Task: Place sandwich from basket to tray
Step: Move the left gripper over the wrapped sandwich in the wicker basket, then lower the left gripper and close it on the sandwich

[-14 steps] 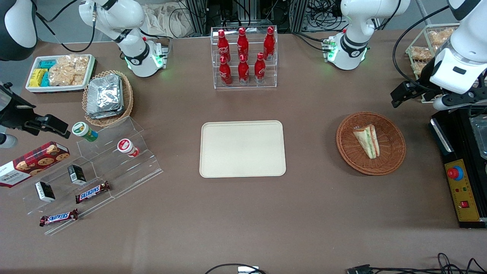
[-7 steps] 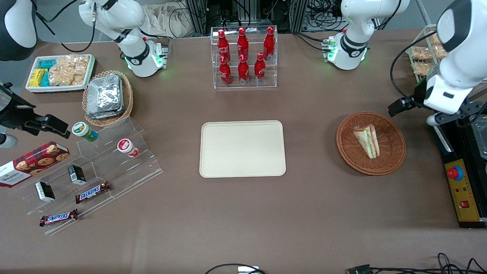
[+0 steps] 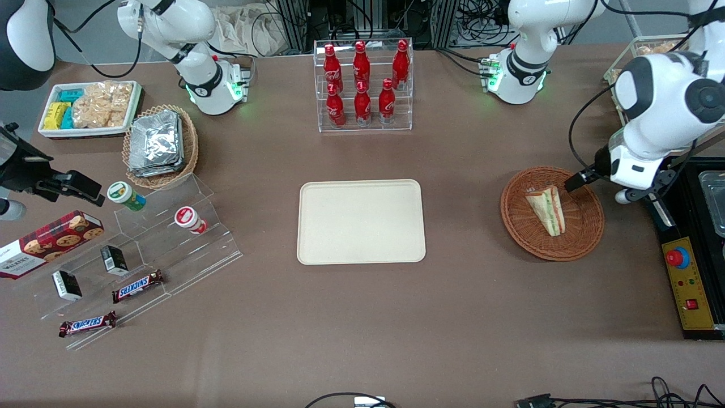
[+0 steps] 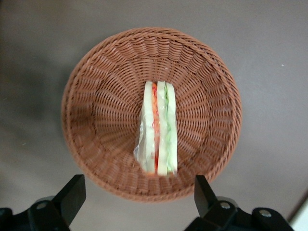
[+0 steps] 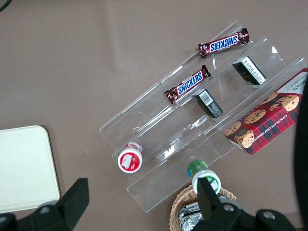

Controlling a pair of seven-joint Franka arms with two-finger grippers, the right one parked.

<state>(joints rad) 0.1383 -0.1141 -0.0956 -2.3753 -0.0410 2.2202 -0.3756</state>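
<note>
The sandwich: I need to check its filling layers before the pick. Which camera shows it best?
The left wrist view: it looks straight down on the sandwich in the basket, filling layers plain, the open gripper above. The front view shows the sandwich small. The right wrist view does not show it.

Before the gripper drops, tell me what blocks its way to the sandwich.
Nothing visible. The gripper hangs open above the basket, and the sandwich lies wrapped in clear plastic inside it.
</note>
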